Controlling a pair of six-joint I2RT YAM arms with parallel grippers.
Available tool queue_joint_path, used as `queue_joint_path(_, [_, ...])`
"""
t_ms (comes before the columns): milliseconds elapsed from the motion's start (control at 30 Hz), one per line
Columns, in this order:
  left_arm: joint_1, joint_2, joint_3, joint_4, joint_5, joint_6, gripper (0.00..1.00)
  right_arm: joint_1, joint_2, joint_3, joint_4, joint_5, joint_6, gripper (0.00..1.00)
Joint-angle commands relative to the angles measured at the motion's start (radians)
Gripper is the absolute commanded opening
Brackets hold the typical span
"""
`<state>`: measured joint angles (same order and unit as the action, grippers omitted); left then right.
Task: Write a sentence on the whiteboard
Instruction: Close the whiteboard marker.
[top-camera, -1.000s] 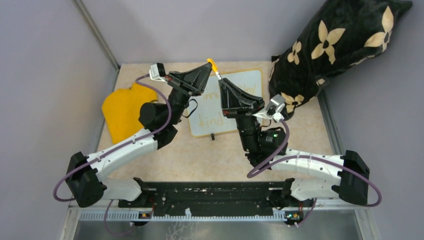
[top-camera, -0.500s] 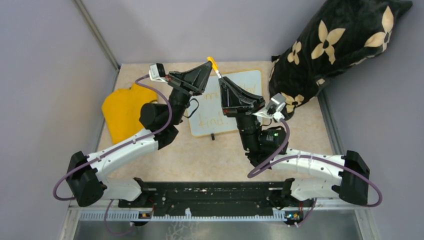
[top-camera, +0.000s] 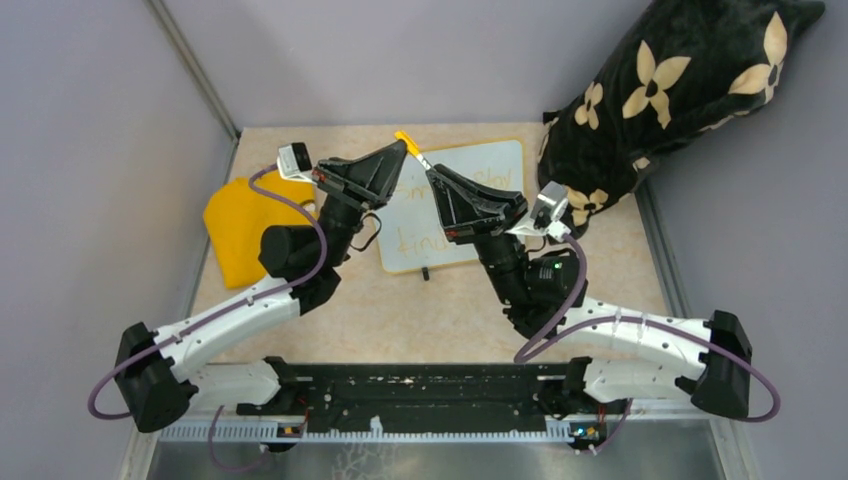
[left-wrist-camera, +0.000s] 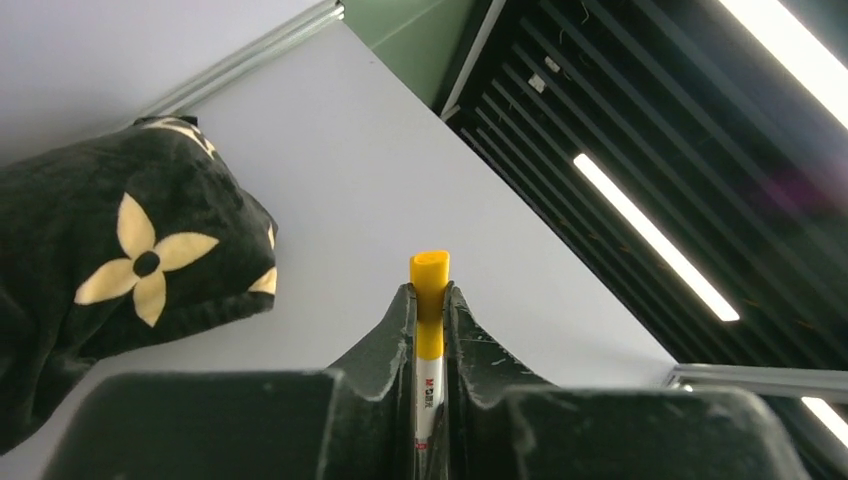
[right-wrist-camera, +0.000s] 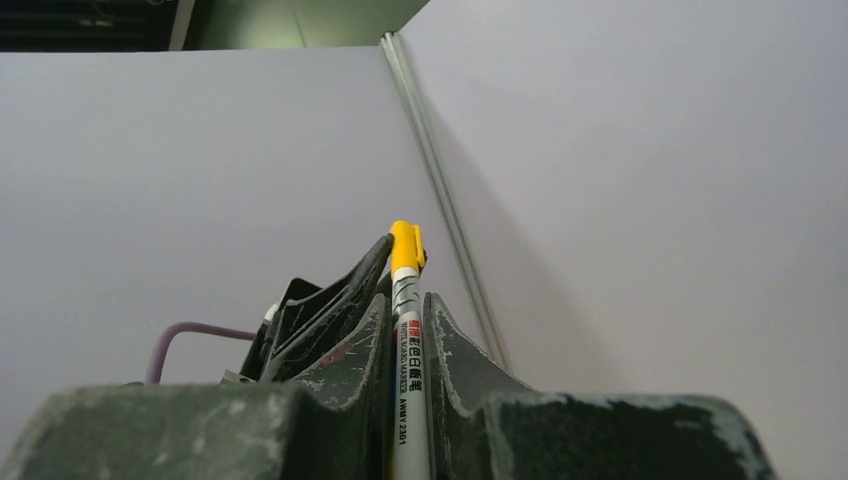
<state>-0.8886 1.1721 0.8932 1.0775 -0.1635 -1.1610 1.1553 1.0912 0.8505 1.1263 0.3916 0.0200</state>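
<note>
The whiteboard lies flat at the back of the table, its orange sentence partly hidden under my arms; the lower word "kind" shows. Both grippers meet in the air above the board's left part, on one marker. My left gripper is starting to open around the marker's yellow cap. My right gripper is shut on the white barrel. In the right wrist view the cap sits against the barrel's end, with the left gripper's fingers behind it.
A yellow cloth lies left of the board. A black pillow with cream flowers leans at the back right and also shows in the left wrist view. Grey walls close the left, back and right sides.
Both grippers, the marker still between them, have shifted left and slightly nearer. More of the board's right part now shows.
</note>
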Motion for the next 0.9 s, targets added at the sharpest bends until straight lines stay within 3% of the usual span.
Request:
queue_joint_path(0, [-0.083,-0.008,-0.021,-0.226,0.302,0.076,0.20,-0.038,-0.019,0.022,-0.011,-0.001,0.020,0.00])
queue_joint_path(100, [-0.082,-0.031,-0.031,-0.229,0.277,0.096,0.32,-0.038,-0.038,0.017,-0.023,-0.008,0.023,0.00])
queue_joint_path(300, [-0.082,-0.075,-0.039,-0.230,0.250,0.163,0.70,-0.038,-0.081,-0.008,-0.052,-0.035,0.046,0.00])
queue_joint_path(433, [-0.080,-0.128,-0.041,-0.251,0.190,0.228,0.84,-0.038,-0.111,-0.023,-0.083,-0.065,0.061,0.00])
queue_joint_path(633, [-0.057,-0.181,-0.021,-0.277,0.112,0.325,0.93,-0.038,-0.142,-0.034,-0.143,-0.122,0.091,0.00])
queue_joint_path(867, [-0.014,-0.146,0.012,-0.259,0.158,0.307,0.84,-0.038,-0.136,-0.040,-0.161,-0.205,0.143,0.00])
